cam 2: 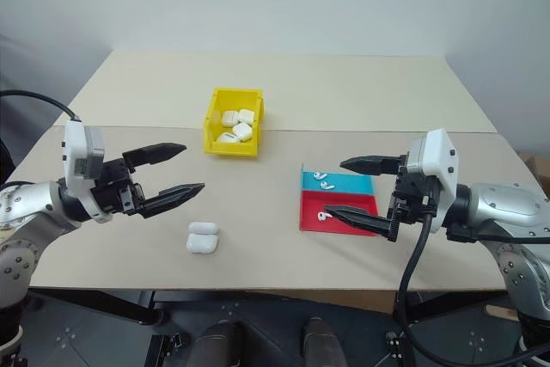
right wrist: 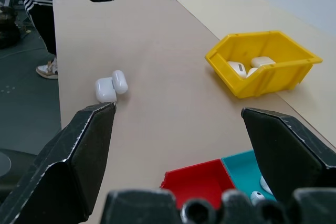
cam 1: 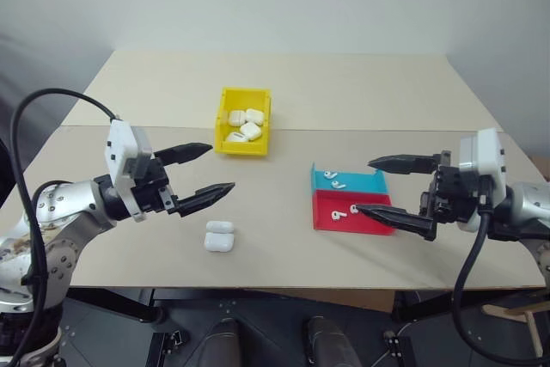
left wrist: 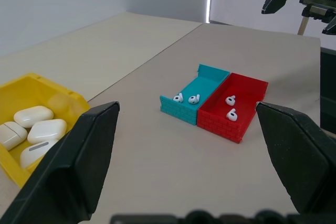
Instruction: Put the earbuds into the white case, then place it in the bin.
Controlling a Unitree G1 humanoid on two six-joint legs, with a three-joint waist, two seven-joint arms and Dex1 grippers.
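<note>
Counter: pale beige board, matte, seam across the middle; plain wall behind
Earbuds: four, tiny, glossy, stemmed, in the red-and-blue tray; likely light, slippery, apt to roll; best pinched across the stem
White case: open, lid hinged back, near the front edge, left of the tray; smooth, hard, rounded; grip across the flat sides
Bin: yellow plastic, upright walls, several look-alike cases inside; farther back
Left end effector: spread wide, empty
Right end effector: spread wide, empty, above the tray
</note>
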